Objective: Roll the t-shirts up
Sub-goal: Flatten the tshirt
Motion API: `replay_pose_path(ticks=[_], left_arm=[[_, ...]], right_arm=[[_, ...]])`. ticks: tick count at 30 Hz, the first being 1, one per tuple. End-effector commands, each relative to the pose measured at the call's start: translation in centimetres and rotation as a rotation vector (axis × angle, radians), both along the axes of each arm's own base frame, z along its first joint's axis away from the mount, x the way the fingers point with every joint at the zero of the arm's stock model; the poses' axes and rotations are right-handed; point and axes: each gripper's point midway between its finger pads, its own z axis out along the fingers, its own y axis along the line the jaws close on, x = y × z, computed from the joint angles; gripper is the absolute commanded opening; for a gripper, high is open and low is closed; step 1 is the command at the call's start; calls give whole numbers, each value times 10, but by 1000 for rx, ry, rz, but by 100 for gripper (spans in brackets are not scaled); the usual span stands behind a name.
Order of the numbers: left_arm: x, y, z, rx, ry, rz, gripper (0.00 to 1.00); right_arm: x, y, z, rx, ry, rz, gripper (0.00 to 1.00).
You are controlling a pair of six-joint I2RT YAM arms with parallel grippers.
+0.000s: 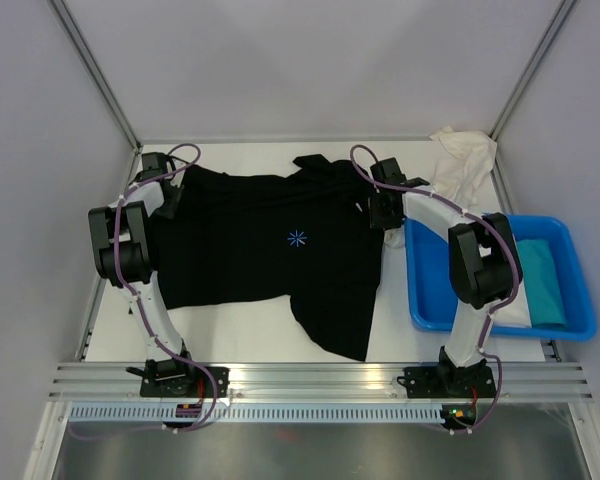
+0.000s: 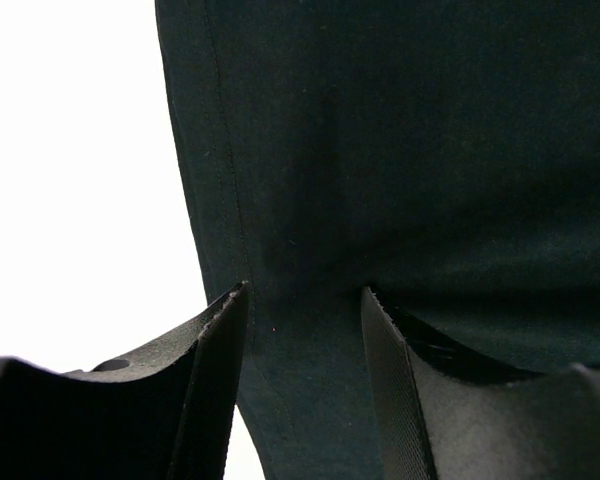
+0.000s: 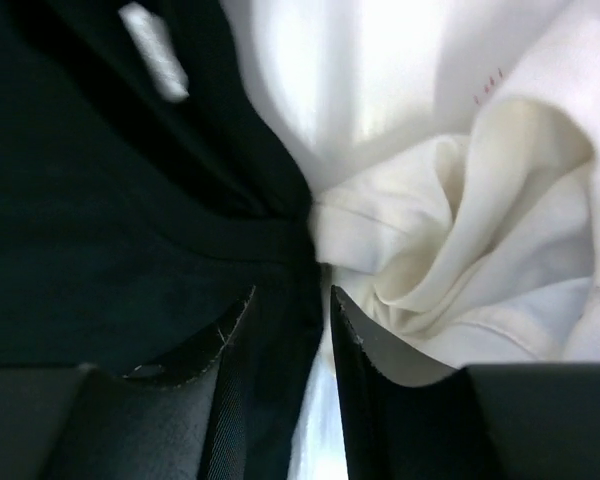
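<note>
The right end effector (image 3: 292,295) stands with its jaws parted by a narrow gap at the neck end of the black t-shirt (image 1: 260,240). Dark cloth lies under and between the tips, with no pinch that I can make out. A small white tag (image 3: 155,50) shows on the cloth just ahead of it. The left end effector (image 2: 305,295) is about half open at the opposite, hem end. Its fingers straddle the stitched edge, cloth runs through the gap, and nothing appears clamped.

The black t-shirt lies spread across the middle of the bench (image 1: 240,335), star mark (image 1: 297,238) facing up. It lies sideways, with one sleeve flat toward the near edge and the other bunched at the far side. No part of it is rolled.

My reading is that this is the laying-out step and rolling has not begun. The next move probably calls for smoothing or tucking the crumpled far sleeve. After that, both end effectors need to close on a single edge so the roll starts even.

The cream t-shirt (image 1: 465,160) sits heaped at the far right corner, touching the black collar in the right wrist view, so a grasp there risks catching both. To the right is the blue tub (image 1: 510,330), which holds a teal t-shirt (image 1: 542,280).
</note>
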Motion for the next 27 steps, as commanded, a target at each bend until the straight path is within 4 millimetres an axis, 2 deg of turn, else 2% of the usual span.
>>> replay_pose_path(ticks=[1, 3, 4, 6, 7, 8, 12, 14, 19, 20, 21, 22, 23, 24, 25, 26, 27], left_arm=[[1, -20, -11, -61, 22, -78, 56], [1, -25, -3, -57, 8, -92, 57], [1, -26, -1, -53, 6, -97, 57], [2, -28, 5, -48, -4, -102, 57], [2, -28, 12, -49, -21, -96, 57], [3, -28, 17, -47, -32, -93, 57], [7, -29, 41, -59, -87, -88, 58], [14, -31, 59, -69, -130, -80, 58], [31, -35, 89, -111, -220, -52, 61], [34, -32, 91, -110, -227, -40, 61], [38, -26, 84, -96, -217, -16, 63], [47, -22, 90, -94, -242, 7, 66], [52, -16, 89, -87, -248, 32, 67], [56, -9, 67, -77, -213, 65, 68], [68, -3, 75, -76, -248, 95, 69], [72, 3, 72, -75, -247, 117, 69], [76, 8, 51, -84, -221, 147, 70]], right_arm=[[40, 25, 66, 109, -164, 53, 41], [53, 38, 77, 168, -194, 78, 40], [68, 44, 86, 190, -220, 80, 39], [86, 53, 95, 219, -253, 88, 30], [104, 58, 102, 239, -279, 73, 23], [110, 66, 106, 272, -281, 89, 22], [144, 87, 118, 353, -338, 84, 21], [163, 96, 120, 390, -380, 76, 25], [207, 107, 106, 392, -463, 50, 50], [215, 106, 103, 376, -477, 35, 52], [220, 108, 100, 373, -483, 35, 54], [230, 109, 91, 353, -495, 18, 57], [234, 111, 84, 349, -495, 15, 58], [239, 109, 80, 331, -505, 0, 60], [245, 112, 68, 321, -505, -8, 61], [248, 112, 62, 310, -507, -12, 62], [250, 110, 56, 287, -512, -29, 63]])
